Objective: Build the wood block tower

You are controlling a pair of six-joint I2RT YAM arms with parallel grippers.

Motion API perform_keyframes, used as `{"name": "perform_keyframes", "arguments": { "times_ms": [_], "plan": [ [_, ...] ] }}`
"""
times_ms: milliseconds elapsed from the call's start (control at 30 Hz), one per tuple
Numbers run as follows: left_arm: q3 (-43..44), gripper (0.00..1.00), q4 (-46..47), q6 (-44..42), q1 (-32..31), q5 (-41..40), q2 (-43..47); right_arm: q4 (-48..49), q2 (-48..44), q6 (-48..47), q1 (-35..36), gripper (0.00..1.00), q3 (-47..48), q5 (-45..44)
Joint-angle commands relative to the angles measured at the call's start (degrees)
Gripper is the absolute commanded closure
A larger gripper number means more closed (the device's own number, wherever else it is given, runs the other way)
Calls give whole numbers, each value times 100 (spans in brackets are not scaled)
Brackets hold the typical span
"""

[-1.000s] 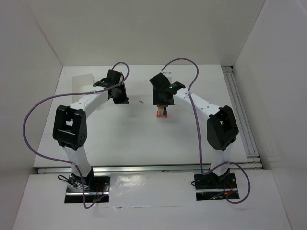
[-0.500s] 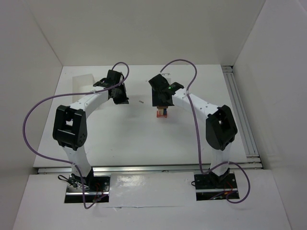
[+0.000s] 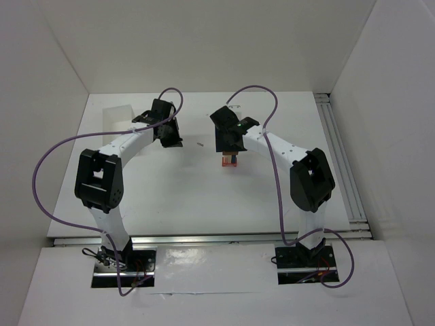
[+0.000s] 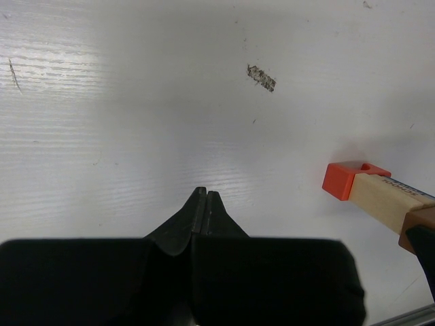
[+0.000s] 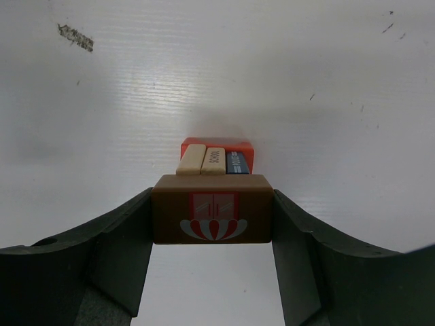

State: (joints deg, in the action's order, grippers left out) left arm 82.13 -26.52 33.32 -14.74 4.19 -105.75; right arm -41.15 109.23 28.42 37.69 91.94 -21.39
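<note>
Right gripper (image 5: 212, 219) pinching the tower's top block; left gripper (image 4: 205, 197) pressed together, empty.
Table (image 3: 170, 190): white, scuffed. Left gripper hangs over bare table at 9 o'clock of the tower (image 3: 228, 162), well apart from it. The tower stands near table centre, slightly toward 1 o'clock. The right gripper's fingers clamp the brown block (image 5: 212, 202) at both ends; it sits on two pale blocks (image 5: 192, 159) and a blue block (image 5: 236, 163) side by side, over an orange-red base (image 5: 216, 145).

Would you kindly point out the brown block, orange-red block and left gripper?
brown block (image 5: 212, 218), right wrist view, printed face.
orange-red block (image 4: 340, 182), left wrist view, side face.
left gripper (image 4: 206, 196), left wrist view, closed fingertips.
</note>
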Motion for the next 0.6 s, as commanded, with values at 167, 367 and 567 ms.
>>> {"name": "perform_keyframes", "arguments": {
  "times_ms": [167,367,567],
  "plan": [
    [-30,100,112,43,33,30,169,10,28,-48,63,42,210,-32],
    [-83,100,112,43,33,30,169,10,81,-48,63,40,210,-32],
    [-83,100,112,43,33,30,169,-51,81,-48,116,39,263,-32]
  ]
}}
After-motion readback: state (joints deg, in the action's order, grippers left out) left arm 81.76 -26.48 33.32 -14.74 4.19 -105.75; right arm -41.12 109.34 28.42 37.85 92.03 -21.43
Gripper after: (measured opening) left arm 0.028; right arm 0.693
